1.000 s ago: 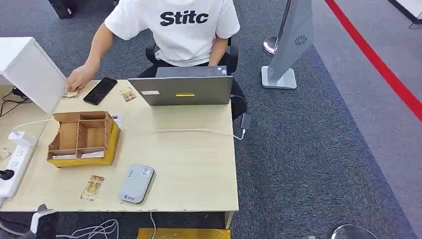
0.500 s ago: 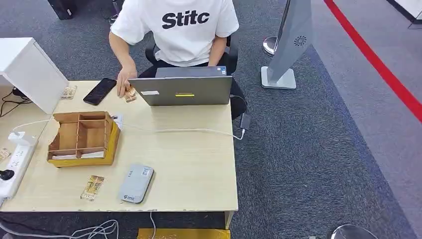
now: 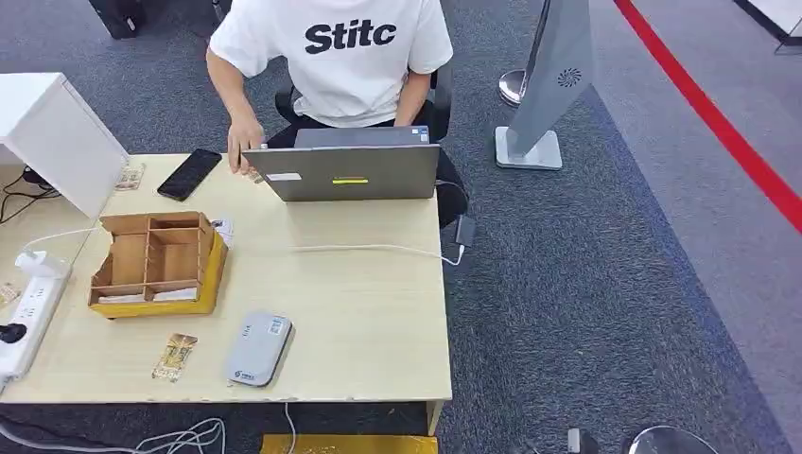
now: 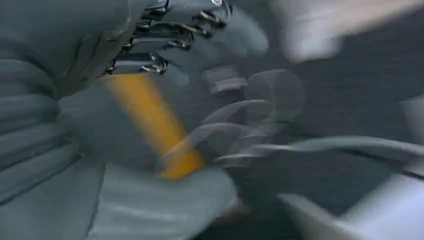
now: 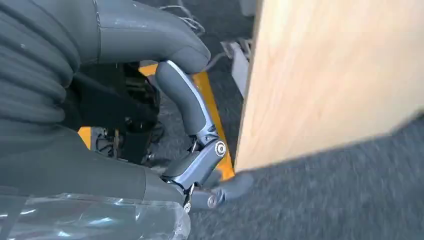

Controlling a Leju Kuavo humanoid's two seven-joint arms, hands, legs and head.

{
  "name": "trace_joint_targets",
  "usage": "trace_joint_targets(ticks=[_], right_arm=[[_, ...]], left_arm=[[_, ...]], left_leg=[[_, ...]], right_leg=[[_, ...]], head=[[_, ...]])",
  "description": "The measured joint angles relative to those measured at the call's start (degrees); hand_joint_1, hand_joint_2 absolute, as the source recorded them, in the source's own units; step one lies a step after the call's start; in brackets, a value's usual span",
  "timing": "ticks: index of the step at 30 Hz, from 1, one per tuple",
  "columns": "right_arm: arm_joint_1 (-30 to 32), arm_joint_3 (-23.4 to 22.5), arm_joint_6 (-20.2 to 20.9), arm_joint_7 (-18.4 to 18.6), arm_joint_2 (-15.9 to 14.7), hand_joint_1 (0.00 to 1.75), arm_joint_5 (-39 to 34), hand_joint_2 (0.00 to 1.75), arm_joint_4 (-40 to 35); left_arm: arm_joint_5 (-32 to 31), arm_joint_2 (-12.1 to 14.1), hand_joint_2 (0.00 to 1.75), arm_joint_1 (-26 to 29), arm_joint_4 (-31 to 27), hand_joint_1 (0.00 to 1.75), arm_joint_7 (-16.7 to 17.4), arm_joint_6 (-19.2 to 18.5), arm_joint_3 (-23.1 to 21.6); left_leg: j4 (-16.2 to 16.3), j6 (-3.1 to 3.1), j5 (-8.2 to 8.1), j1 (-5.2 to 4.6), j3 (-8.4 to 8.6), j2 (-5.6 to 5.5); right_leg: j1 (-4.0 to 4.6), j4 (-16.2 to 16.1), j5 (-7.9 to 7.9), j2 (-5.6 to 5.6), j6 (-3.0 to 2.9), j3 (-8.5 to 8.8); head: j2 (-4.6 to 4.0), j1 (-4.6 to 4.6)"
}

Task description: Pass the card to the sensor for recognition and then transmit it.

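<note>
We read "Stitc" on the person's shirt, top centre; our right hand hangs empty, fingers curled closed; left hand too blurred to tell.

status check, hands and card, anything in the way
Right hand below the table edge, holding nothing. Left hand blurred, grip unclear. Card flat on the table beside the sensor. Path clear.

Card left of sensor; organizer behind both.
</note>
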Motion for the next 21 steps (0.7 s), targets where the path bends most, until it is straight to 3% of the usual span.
trace_joint_targets(ticks=[3,5,6,10,11,14,18,21], right_arm=[[-0.7,0.0,0.1,-1.3,0.3,1.75,-0.9,1.75,0.0],[-0.5,0.0,0.4,-2.0,0.3,1.75,-1.9,1.75,0.0],[-0.3,-0.1,0.3,-2.1,0.3,1.75,-2.1,1.75,0.0],[-0.1,-0.1,0.4,-2.4,0.3,1.75,-1.9,1.75,0.0],[-0.1,-0.1,1.4,-2.5,0.3,0.00,-1.9,1.75,0.0],[-0.1,0.0,2.5,-3.0,0.4,0.00,-0.9,1.75,0.0],[-0.1,2.0,-3.4,-4.2,0.8,0.00,2.3,1.75,-0.1],[0.7,5.4,-5.3,-2.5,0.8,0.00,1.3,1.75,-0.6]], left_arm=[[-8.7,-0.7,1.75,-0.2,7.8,1.75,10.1,14.9,-0.2],[-13.4,-1.2,1.75,-0.2,11.5,1.75,16.7,22.9,-1.2],[-14.4,-1.3,1.75,-0.1,12.7,1.75,17.7,24.7,-1.5],[-15.3,-1.0,1.75,-0.3,15.8,1.75,17.3,23.6,-2.7],[-15.8,-0.9,1.75,-0.4,16.3,0.00,16.5,22.9,-3.1],[-16.9,-0.3,1.75,-0.5,17.3,0.00,15.2,20.7,-4.2],[-18.6,0.5,1.75,-0.4,18.1,0.00,14.0,17.2,-6.4],[-18.4,1.0,1.75,0.2,18.1,0.00,13.9,15.8,-10.5]], left_leg=[[0.0,0.07,0.04,-0.02,0.00,-0.05],[0.0,0.09,0.02,-0.02,-0.02,-0.05],[0.1,0.11,0.01,-0.02,-0.03,-0.05],[0.1,0.16,-0.03,-0.02,-0.05,-0.05],[0.1,0.16,-0.03,-0.01,-0.04,-0.04],[0.0,0.13,-0.01,0.01,-0.03,-0.05],[0.0,0.06,0.03,0.04,-0.01,-0.06],[0.0,0.06,0.03,0.05,-0.02,-0.06]], right_leg=[[0.00,0.0,0.00,-0.06,0.02,0.04],[0.00,-0.1,0.02,-0.06,0.05,0.06],[-0.01,-0.1,0.02,-0.06,0.06,0.06],[-0.01,-0.1,0.00,-0.08,0.09,0.06],[0.00,-0.1,0.00,-0.07,0.08,0.06],[0.01,-0.1,0.00,-0.08,0.08,0.06],[0.04,0.0,0.01,-0.08,0.02,0.06],[0.05,0.0,0.01,-0.07,0.01,0.05]], head=[[0.00,0.02],[0.00,0.09],[0.00,0.13],[0.00,0.09],[0.00,0.09],[0.00,0.07],[0.00,0.00],[0.00,0.00]])
